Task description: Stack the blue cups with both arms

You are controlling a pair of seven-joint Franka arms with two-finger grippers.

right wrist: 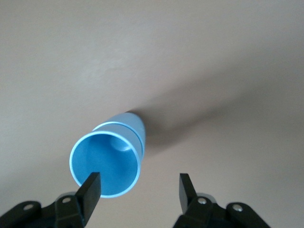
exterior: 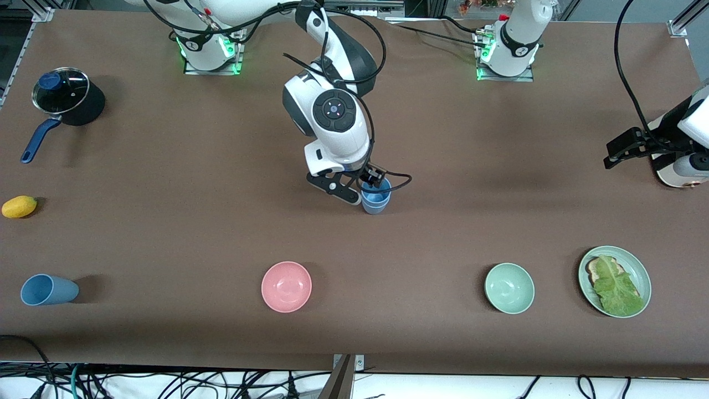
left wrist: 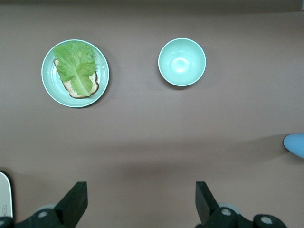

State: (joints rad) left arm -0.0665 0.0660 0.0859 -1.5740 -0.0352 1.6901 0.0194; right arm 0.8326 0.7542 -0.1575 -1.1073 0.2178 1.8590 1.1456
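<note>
1. Blue cups (exterior: 376, 200), one nested in the other, stand upright mid-table, farther from the front camera than the pink bowl (exterior: 286, 286).
2. Right gripper (exterior: 372, 185) is well above the stack's rim; its fingers (right wrist: 90, 191) are spread, one over the cup mouth, gripping nothing.
3. Third blue cup (exterior: 48, 290) lies on its side toward the right arm's end.
4. Left gripper (exterior: 623, 147) waits, spread wide, toward the left arm's end.

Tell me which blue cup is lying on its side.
The lone blue cup at the right arm's end of the table, nearer the front camera than the lemon. The stacked cups under the right gripper stand upright.
</note>
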